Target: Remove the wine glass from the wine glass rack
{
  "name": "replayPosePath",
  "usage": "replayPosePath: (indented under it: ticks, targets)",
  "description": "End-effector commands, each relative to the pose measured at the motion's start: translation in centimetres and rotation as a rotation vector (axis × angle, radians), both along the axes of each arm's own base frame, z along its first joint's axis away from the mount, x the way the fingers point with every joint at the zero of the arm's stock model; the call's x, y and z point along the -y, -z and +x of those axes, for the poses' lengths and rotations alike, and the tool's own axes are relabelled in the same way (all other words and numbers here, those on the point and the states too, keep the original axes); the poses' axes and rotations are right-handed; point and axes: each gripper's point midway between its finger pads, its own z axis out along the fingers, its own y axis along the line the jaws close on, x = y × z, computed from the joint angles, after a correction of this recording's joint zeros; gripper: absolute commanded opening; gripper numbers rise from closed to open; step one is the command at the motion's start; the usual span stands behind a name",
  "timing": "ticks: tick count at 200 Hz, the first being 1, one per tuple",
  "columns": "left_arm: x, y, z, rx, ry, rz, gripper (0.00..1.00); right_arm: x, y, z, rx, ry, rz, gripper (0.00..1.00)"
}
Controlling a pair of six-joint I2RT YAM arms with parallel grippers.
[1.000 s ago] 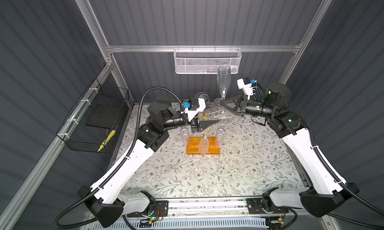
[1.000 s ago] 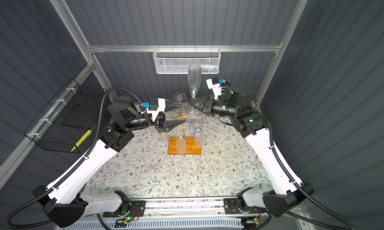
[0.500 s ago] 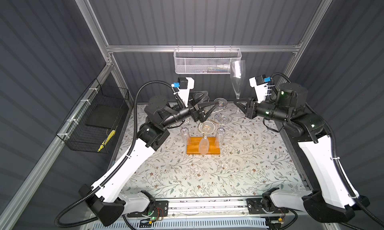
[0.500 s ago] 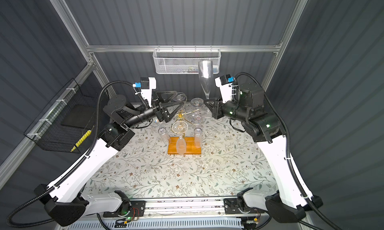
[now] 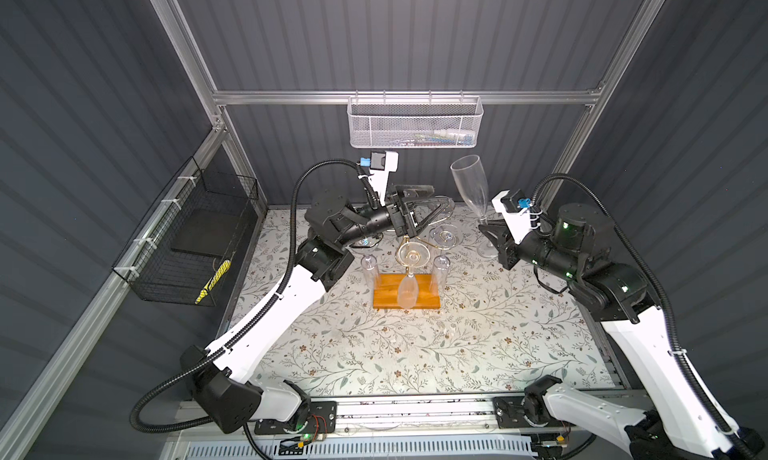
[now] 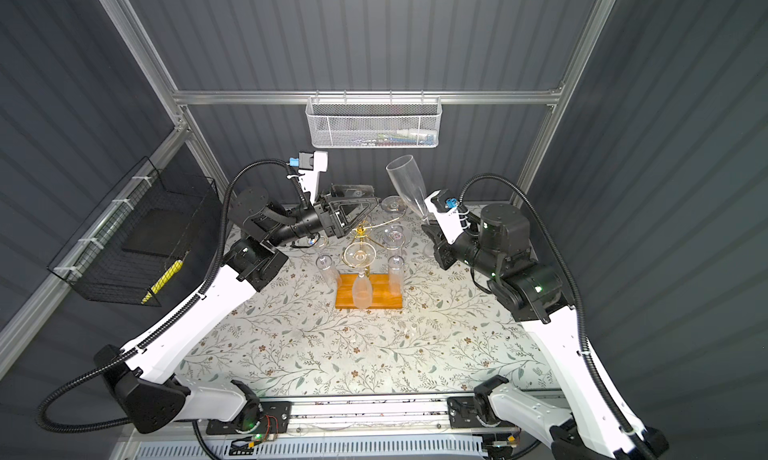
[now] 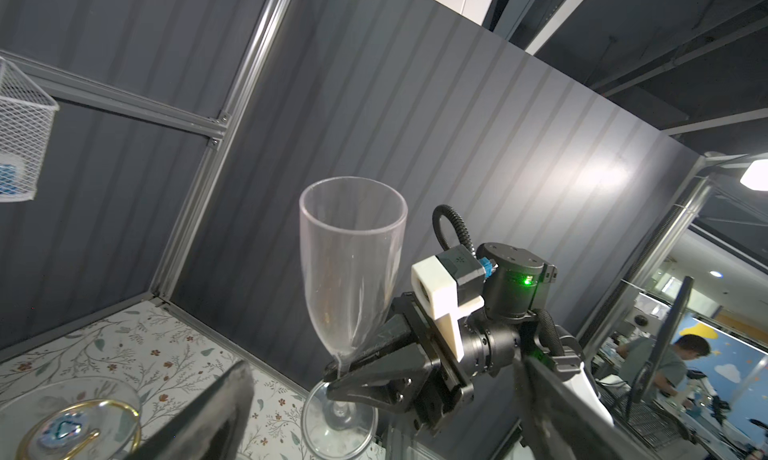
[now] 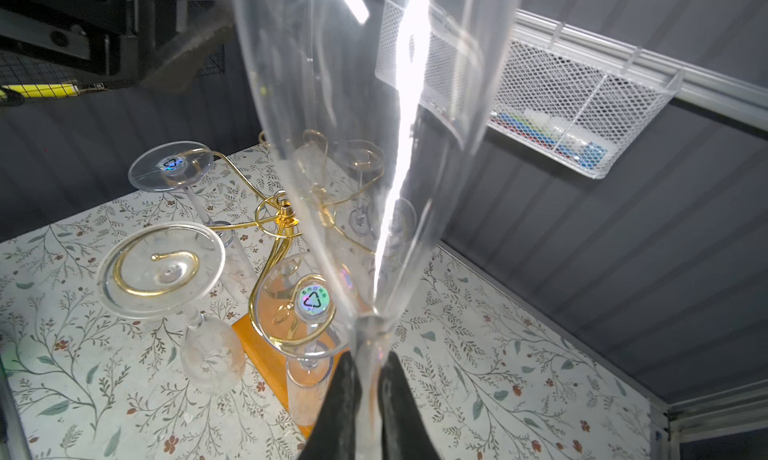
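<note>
The wine glass (image 5: 469,188) (image 6: 407,188) is a clear flute, upright and leaning a little, held in the air to the right of the wine glass rack. My right gripper (image 5: 484,227) (image 8: 368,366) is shut on its stem just under the bowl (image 7: 353,262). The wine glass rack (image 5: 409,239) (image 8: 284,217) is a gold pole with curled arms on an orange wooden base (image 6: 386,296). Several other glasses (image 5: 409,287) hang upside down from it. My left gripper (image 5: 440,196) (image 6: 374,194) hovers open over the rack's back, and nothing is between its fingers (image 7: 216,412).
A white mesh basket (image 5: 415,125) hangs on the back rail above the glass. A black wire basket (image 5: 187,237) with a yellow thing in it is fixed to the left wall. A floral cloth (image 5: 415,345) covers the table.
My right gripper has carried the glass to the right, away from the rack. My left gripper has opened wide, risen from the rack's middle and rolled over.
</note>
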Motion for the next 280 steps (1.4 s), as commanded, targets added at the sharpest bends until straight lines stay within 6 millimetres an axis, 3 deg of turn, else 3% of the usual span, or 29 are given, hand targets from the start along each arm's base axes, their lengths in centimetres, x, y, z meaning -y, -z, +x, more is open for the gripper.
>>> replayPosePath:
  ticks: [1, 81, 138, 141, 149, 280]
  targets:
    - [0.4, -1.5, -1.3, 0.011, 0.094, -0.045, 1.0, -0.7, -1.5, -0.4, 0.122, -0.038, -0.045, 0.0]
    - [0.8, -0.8, -1.0, 0.073, 0.076, -0.106, 0.96, -3.5, -0.6, -0.9, 0.112, -0.103, -0.052, 0.0]
    - [1.3, -0.7, -1.6, 0.177, 0.005, -0.077, 0.82, -4.5, -1.1, -1.1, 0.084, -0.115, -0.013, 0.0]
    - [1.5, 0.5, -1.2, 0.161, 0.001, -0.058, 0.81, -4.5, -1.1, -1.2, 0.083, -0.117, -0.012, 0.0]
    - [1.5, 0.7, -1.2, 0.167, -0.011, -0.057, 0.79, -4.6, -1.1, -1.2, 0.081, -0.116, -0.008, 0.0]
    - [0.8, -1.2, -1.4, 0.242, -0.08, -0.174, 0.65, -5.2, -0.5, -2.2, 0.031, -0.148, 0.001, 0.0]
